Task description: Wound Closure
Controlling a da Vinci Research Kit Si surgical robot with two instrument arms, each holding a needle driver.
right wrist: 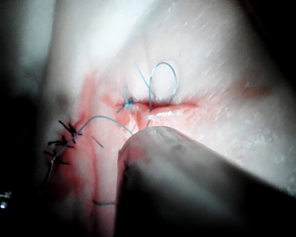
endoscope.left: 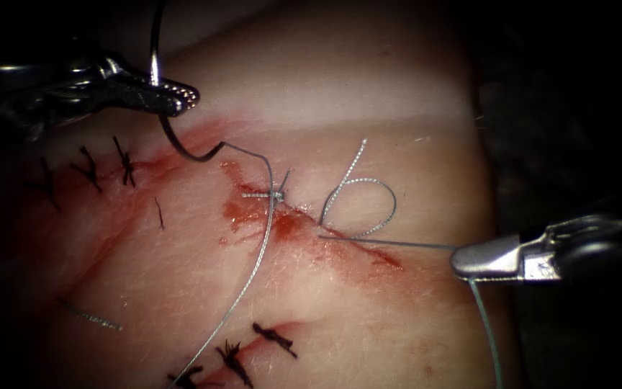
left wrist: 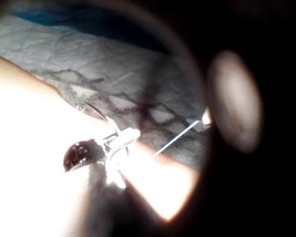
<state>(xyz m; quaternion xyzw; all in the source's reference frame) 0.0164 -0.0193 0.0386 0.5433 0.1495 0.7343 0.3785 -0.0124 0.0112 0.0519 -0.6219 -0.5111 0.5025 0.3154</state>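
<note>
At the upper left, off to the left of the cut [endoscope.left: 340, 241], my left tool [endoscope.left: 181, 97] is shut on the curved needle [endoscope.left: 181, 149] about mid-curve. The needle hangs free above the tissue [endoscope.left: 412, 86]. Thread [endoscope.left: 257, 259] runs from the needle's tail past a knot [endoscope.left: 275, 193] on the cut and away to the lower left. On the right my right tool [endoscope.left: 461, 259] is shut on a thread strand [endoscope.left: 397, 243] that leaves the cut beside a loose loop [endoscope.left: 365, 194]. The left wrist view has the left tool [left wrist: 122, 140] gripping the needle [left wrist: 102, 114]. The cut [right wrist: 160, 104] and loop [right wrist: 164, 79] appear beyond the right tool's body [right wrist: 187, 182].
Red fluid [endoscope.left: 242, 209] stains the tissue around the cut. Dark older stitches [endoscope.left: 124, 162] sit at the left and more [endoscope.left: 275, 338] near the bottom edge. A short cut piece of thread [endoscope.left: 91, 315] lies at the lower left. Thread [endoscope.left: 487, 331] hangs below the right tool.
</note>
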